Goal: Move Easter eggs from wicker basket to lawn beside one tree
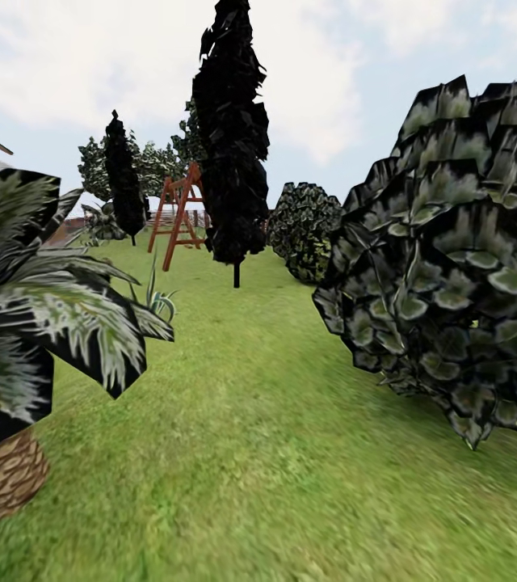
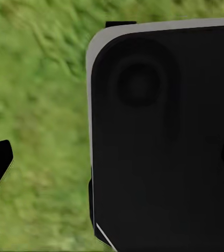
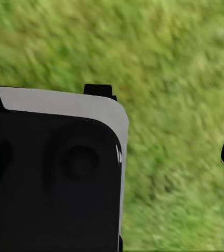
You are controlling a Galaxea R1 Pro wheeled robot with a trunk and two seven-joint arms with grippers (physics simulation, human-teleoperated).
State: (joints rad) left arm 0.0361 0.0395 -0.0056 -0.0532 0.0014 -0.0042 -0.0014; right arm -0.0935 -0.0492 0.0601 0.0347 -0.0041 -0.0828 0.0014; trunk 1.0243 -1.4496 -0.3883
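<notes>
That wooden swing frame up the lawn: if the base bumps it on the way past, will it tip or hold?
The swing frame likely holds against a light nudge: its legs splay wide in an A shape on the lawn. Its tall, slim beams suggest it may be fairly light, so a hard bump could perhaps shift it.

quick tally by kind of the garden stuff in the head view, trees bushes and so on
Black cone-shaped conifers: 2, the near one and the far one
Leafy bushes: 2, the big near one and the smaller far one
Palms with a scaly brown trunk: 1
Wooden swing frames: 1
Total: more than 6, counting the spiky plant by the palm and the leafy trees at the back
</notes>
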